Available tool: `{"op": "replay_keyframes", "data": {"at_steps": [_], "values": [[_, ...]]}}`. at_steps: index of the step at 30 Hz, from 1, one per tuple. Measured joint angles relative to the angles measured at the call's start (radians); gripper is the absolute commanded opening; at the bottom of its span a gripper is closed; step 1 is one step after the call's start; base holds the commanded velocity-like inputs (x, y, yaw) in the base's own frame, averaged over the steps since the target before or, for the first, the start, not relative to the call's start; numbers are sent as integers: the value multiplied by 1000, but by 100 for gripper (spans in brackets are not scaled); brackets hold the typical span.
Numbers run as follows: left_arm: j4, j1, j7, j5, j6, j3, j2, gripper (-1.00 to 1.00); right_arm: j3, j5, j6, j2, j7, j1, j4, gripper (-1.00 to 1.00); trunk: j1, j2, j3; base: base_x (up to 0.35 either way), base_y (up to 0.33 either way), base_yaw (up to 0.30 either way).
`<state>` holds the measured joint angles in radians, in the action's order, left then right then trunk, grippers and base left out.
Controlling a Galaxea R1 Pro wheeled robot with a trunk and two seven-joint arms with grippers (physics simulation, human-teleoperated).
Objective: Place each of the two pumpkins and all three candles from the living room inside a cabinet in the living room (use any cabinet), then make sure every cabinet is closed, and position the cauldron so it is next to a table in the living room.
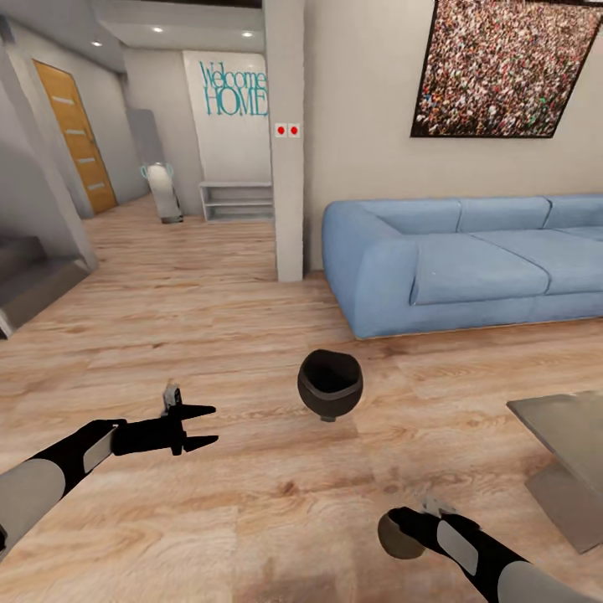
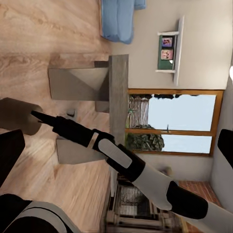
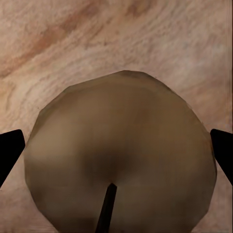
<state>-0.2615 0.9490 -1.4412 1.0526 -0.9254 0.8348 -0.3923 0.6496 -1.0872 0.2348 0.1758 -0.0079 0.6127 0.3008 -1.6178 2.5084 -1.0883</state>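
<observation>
Readable text: one wall sign only.
"Welcome HOME" (image 1: 234,88) in teal lettering on the white hallway wall (image 1: 226,142) at the far end, above a low grey shelf (image 1: 237,201); "Welcome" sits over larger "HOME", and a pillar (image 1: 287,167) cuts off its right edge. Nothing else legible in either wrist view.

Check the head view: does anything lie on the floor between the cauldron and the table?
No. In the head view, bare wooden floor separates the cauldron from the table; nothing lies on that stretch.
</observation>
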Motion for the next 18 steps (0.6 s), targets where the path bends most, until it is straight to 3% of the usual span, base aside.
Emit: {"op": "replay_keyframes", "data": {"at_steps": [13, 18], "values": [[1, 0, 0, 1, 0, -1, -4, 100, 0, 0, 0, 0, 10, 0, 0, -100, 0, 0, 0, -312, 94, -278], [4, 0, 0, 5, 0, -2, -4, 100, 1, 0, 0, 0, 14, 0, 0, -100, 0, 0, 0, -73, 13, -278]]}}
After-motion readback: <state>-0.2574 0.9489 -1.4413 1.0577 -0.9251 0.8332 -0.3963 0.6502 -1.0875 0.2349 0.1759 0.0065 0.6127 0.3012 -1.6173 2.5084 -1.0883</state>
